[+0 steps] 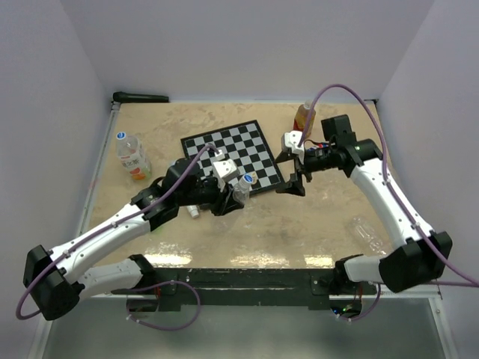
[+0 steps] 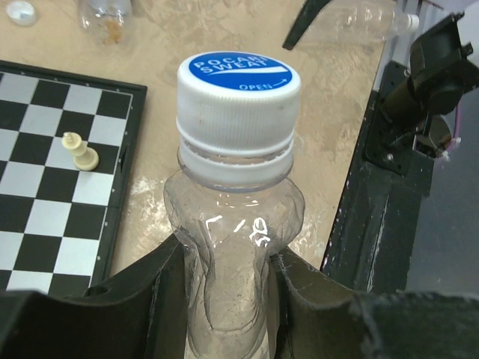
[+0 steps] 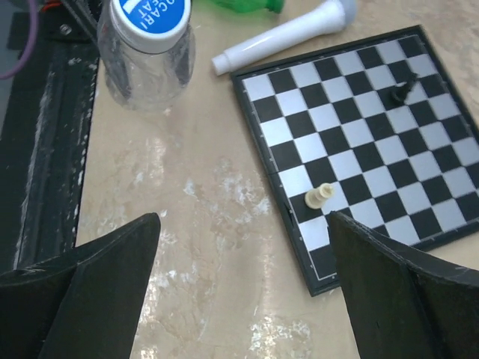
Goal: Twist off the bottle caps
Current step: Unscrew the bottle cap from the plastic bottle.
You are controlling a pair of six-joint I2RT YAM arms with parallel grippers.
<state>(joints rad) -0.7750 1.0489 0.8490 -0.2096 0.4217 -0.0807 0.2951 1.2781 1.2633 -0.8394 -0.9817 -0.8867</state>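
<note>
A clear bottle [image 2: 224,247] with a white and blue bottle cap [image 2: 239,90] is held up in the air by my left gripper near the chessboard's front corner. My left gripper [image 2: 228,299] is shut on the bottle's body below the neck, and both jaws dent the plastic. The cap [image 1: 245,180] sits on the neck. My right gripper [image 1: 293,179] hangs open just right of the bottle, with nothing between its fingers [image 3: 120,254]. In the right wrist view the same cap [image 3: 152,19] shows at the top left. A loose white cap [image 2: 20,12] lies on the table.
The chessboard [image 1: 236,155] lies mid-table with a cream piece [image 3: 319,197] and a black piece [image 3: 402,91] on it. A labelled bottle [image 1: 131,155] lies at the left and an orange bottle [image 1: 303,116] stands at the back. A clear bottle [image 1: 367,228] lies at the right. A white cylinder [image 3: 284,34] lies beside the board.
</note>
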